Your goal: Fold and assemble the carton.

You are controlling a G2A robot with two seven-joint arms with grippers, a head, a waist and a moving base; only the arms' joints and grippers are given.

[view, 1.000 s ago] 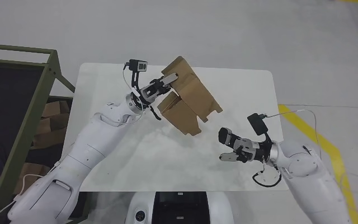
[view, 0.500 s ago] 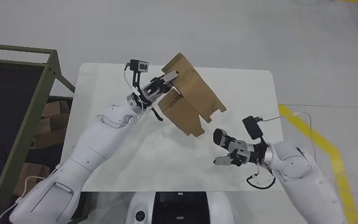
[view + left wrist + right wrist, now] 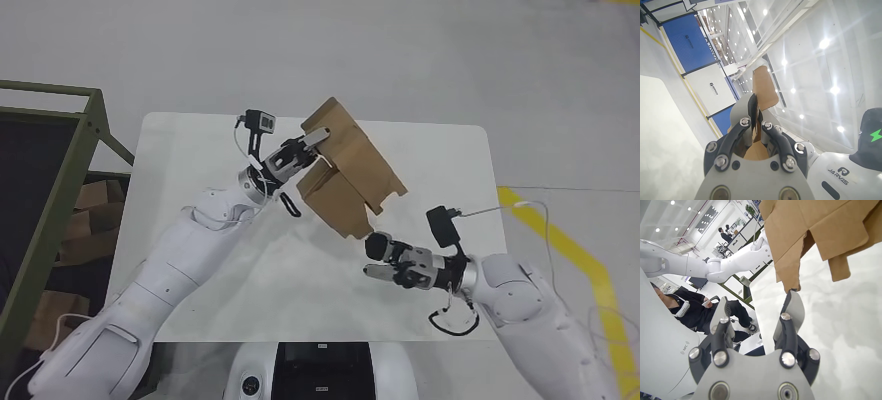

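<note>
Brown cardboard, matte and creased, with loose flaps: the carton hangs tilted above the far part of the white table. The left gripper, its arm stretched forward, is clamped tight on the carton's upper edge. The right gripper is at the near side, fingers wide apart, one tip touching a hanging flap corner

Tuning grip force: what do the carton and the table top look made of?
Carton: brown cardboard, matte and apparently uncoated. It has creased flaps and a rough, fibrous cut edge in the right wrist view. It is probably corrugated, but no fluting shows clearly.
Table: a smooth white top with a faint cloudy sheen. It could be laminate or painted board; I cannot tell which.
</note>
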